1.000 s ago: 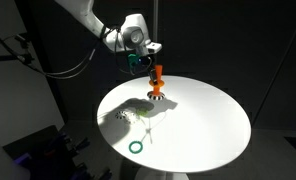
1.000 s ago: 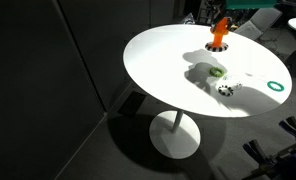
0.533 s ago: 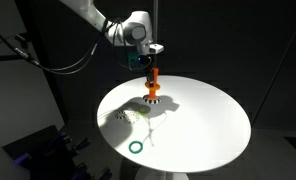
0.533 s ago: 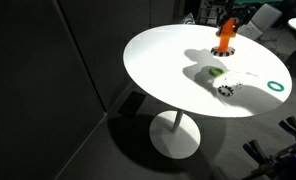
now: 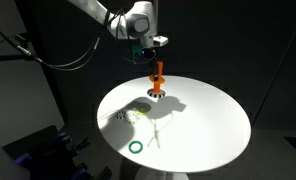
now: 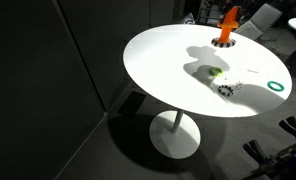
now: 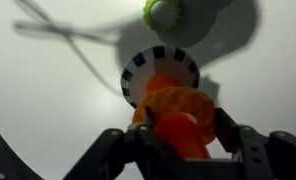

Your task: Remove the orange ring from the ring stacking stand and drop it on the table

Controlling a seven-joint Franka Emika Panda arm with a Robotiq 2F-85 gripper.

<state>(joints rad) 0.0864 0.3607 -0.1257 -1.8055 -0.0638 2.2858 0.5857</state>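
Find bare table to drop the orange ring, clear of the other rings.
Free: the wide bare table beside the ring stacking stand, out to the rim away from the rings. Crowded: the strip from the stand to the dark green ring, with the pale ring and a patterned piece between. The end effector grips the stand's peg there.

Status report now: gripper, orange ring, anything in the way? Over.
Gripper shut on the ring stacking stand peg. Orange ring seems on the peg, not removed. Stand looks raised off the table. Pale ring lies apart, nothing blocking.
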